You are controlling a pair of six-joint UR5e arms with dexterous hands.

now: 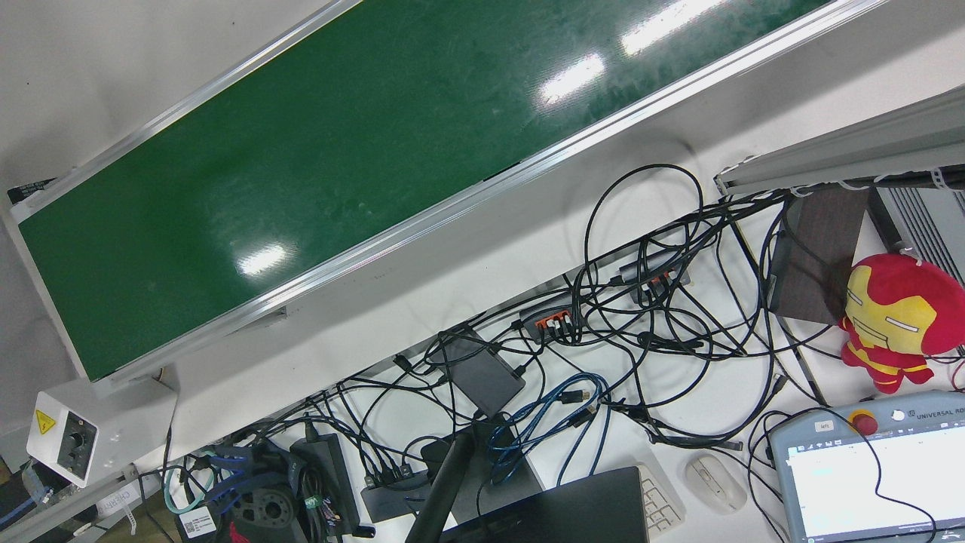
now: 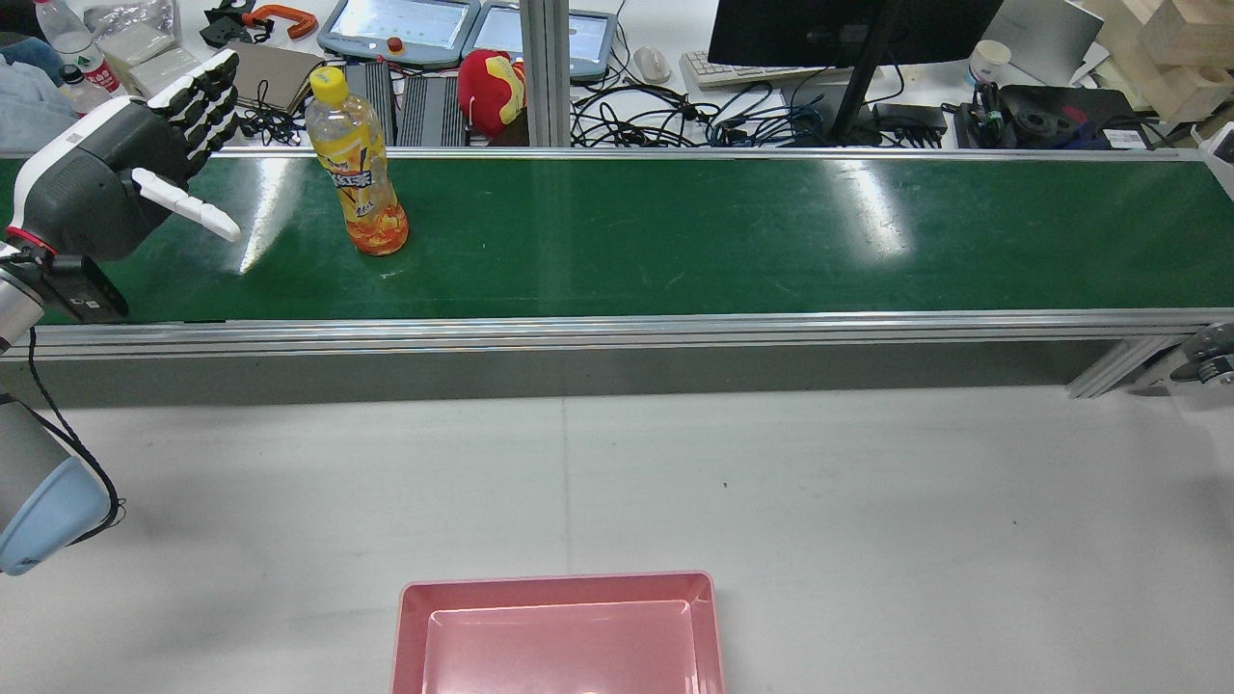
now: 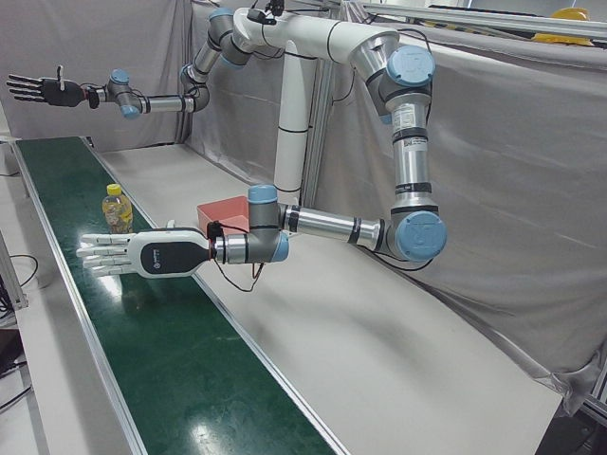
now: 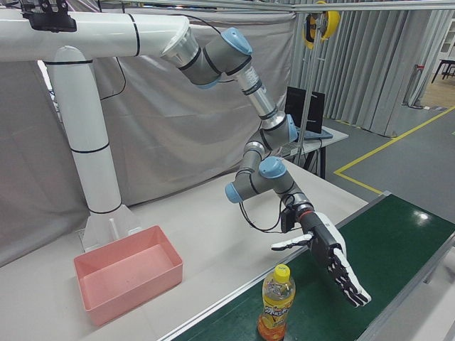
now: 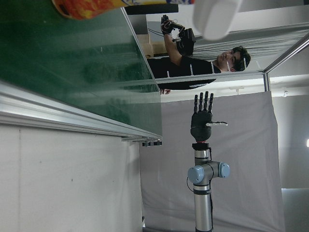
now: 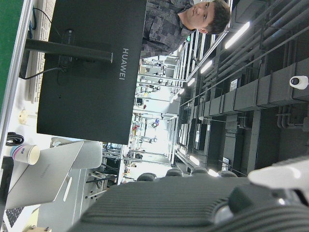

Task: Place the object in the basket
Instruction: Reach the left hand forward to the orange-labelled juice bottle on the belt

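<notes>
A yellow-capped bottle of orange drink [image 2: 357, 159] stands upright on the green conveyor belt [image 2: 675, 231], toward its left end in the rear view. My left hand [image 2: 145, 145] is open with fingers spread, hovering over the belt just left of the bottle and apart from it. The right-front view shows the hand [image 4: 334, 266] beside the bottle [image 4: 276, 302]. The pink basket [image 2: 559, 631] sits empty at the table's near edge. My right hand [image 3: 43, 90] is open, held high beyond the belt's far end; it also shows in the left hand view [image 5: 202, 118].
A white table [image 2: 771, 482] lies between the belt and the basket. Behind the belt a desk holds a monitor [image 2: 848, 29], tangled cables [image 1: 641, 317], teach pendants [image 2: 400, 24] and a red plush toy [image 2: 492, 82]. The belt has raised aluminium rails [image 2: 617, 328].
</notes>
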